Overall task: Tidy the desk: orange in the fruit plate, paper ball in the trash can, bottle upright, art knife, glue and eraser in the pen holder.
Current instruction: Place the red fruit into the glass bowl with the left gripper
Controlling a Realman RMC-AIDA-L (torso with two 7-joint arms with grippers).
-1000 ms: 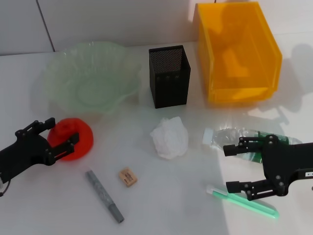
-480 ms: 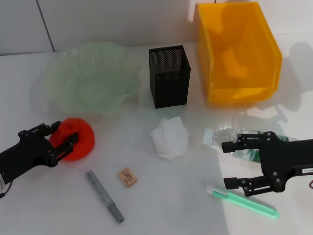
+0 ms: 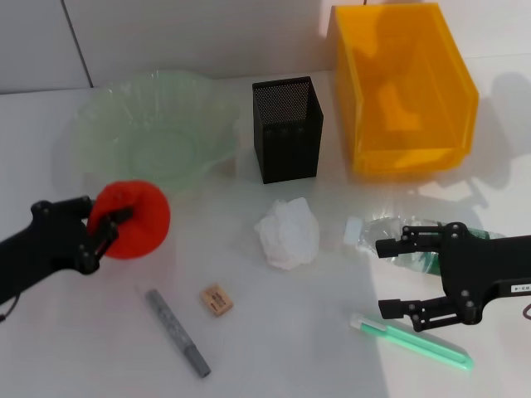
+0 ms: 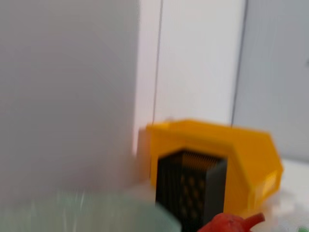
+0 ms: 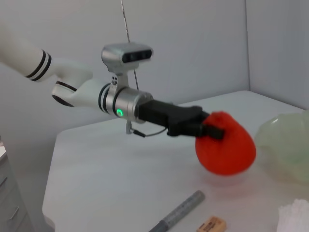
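Observation:
The red-orange orange point(image 3: 133, 220) hangs just above the table in front of the pale-green fruit plate point(image 3: 93, 124), with my left gripper point(image 3: 101, 222) shut on it. The right wrist view shows the orange point(image 5: 226, 145) clear of the table in that gripper point(image 5: 211, 128). My right gripper point(image 3: 382, 278) stands open over the lying bottle point(image 3: 390, 230) and the green art knife point(image 3: 415, 340). The paper ball point(image 3: 288, 234) sits mid-table. In front of it lie the tan eraser point(image 3: 216, 299) and the grey glue stick point(image 3: 177, 332). The black mesh pen holder point(image 3: 287, 128) and the orange-yellow trash can point(image 3: 402, 87) stand at the back.
The pen holder stands between the fruit plate and the trash can, close to both. A white wall rises right behind them. In the left wrist view the trash can point(image 4: 217, 150), the pen holder point(image 4: 190, 188) and the plate's rim point(image 4: 87, 212) lie ahead.
My left gripper has closed on the orange and lifted it off the table, up and toward the fruit plate. The right gripper has shifted only slightly.

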